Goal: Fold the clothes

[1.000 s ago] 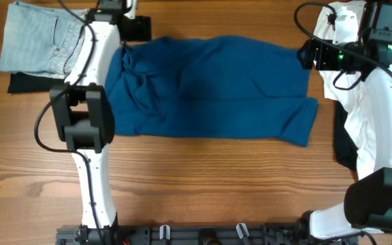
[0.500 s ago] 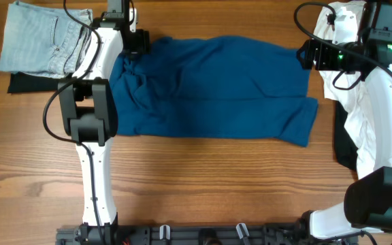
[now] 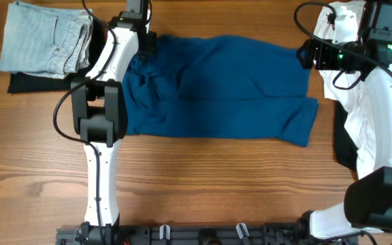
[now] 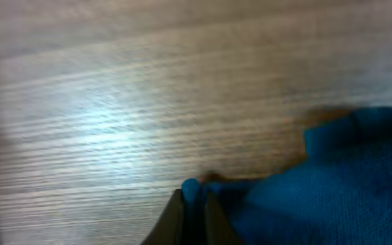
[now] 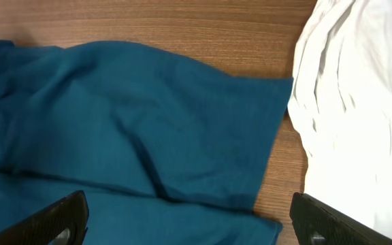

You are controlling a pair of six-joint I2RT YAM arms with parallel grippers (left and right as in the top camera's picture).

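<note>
clothes (image 3: pixel 216 88): plain deep blue | jeans (image 3: pixel 43 44): pale denim blue | table (image 3: pixel 203 184): brown woodgrain

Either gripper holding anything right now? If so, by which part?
Left gripper is shut on the blue shirt, pinching its fabric edge at the far corner near the jeans. Right gripper is open above the shirt's other end, holding nothing.

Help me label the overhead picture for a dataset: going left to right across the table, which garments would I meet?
From the left: pale denim jeans → blue shirt → white shirt.
</note>
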